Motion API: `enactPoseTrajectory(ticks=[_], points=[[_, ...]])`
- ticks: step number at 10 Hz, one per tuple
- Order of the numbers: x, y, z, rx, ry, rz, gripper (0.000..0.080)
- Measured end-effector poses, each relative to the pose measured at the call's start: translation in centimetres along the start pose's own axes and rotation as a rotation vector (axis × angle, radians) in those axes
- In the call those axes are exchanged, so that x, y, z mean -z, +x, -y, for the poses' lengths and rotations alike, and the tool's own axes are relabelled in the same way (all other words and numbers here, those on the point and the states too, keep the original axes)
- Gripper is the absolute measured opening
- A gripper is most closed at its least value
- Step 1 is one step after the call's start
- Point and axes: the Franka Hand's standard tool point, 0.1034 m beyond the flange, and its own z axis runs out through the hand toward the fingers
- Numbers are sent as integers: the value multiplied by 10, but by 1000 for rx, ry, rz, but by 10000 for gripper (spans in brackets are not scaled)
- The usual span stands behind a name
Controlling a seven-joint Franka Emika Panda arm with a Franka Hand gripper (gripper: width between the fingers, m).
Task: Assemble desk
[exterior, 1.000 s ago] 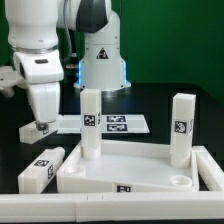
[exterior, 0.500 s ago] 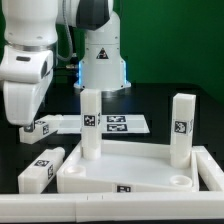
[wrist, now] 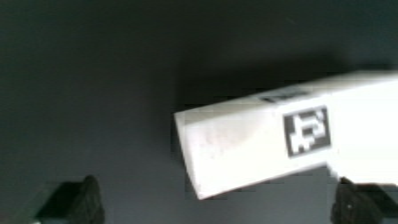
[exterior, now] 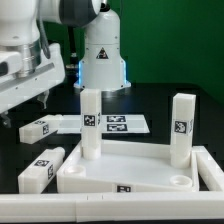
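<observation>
A robotics lab bench: a glossy white robot arm [exterior: 100, 50] stands at a black table [exterior: 160, 105]. A marker board [exterior: 125, 124] of printed tags lies flat on it, white plastic desk legs [exterior: 181, 125] carry black-and-white square tags, and a plain green backdrop [exterior: 180, 40] fills the background.

Marker board [exterior: 128, 125] lies flat on dark table [exterior: 158, 126], approx mid-scene, several b&w tags on it. White rail [exterior: 90, 210] runs along front edge, another rail [exterior: 210, 166] at exterior view's right. Green backdrop [exterior: 180, 40] behind.
</observation>
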Motion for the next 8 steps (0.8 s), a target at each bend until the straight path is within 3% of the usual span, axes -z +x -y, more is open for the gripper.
enactPoseTrajectory(ticks=[1,4,5,6,7,8], points=[[3,6,-7,-54,-12,-9,648],[0,9,-2,-243,8,-14,648],[-1,12,0,-428,58,-11,648],[-6,17,1,-579,92,-7,648],[-17,18,9,-727,157,8,648],[-18,20,7,-804,185,4,648]])
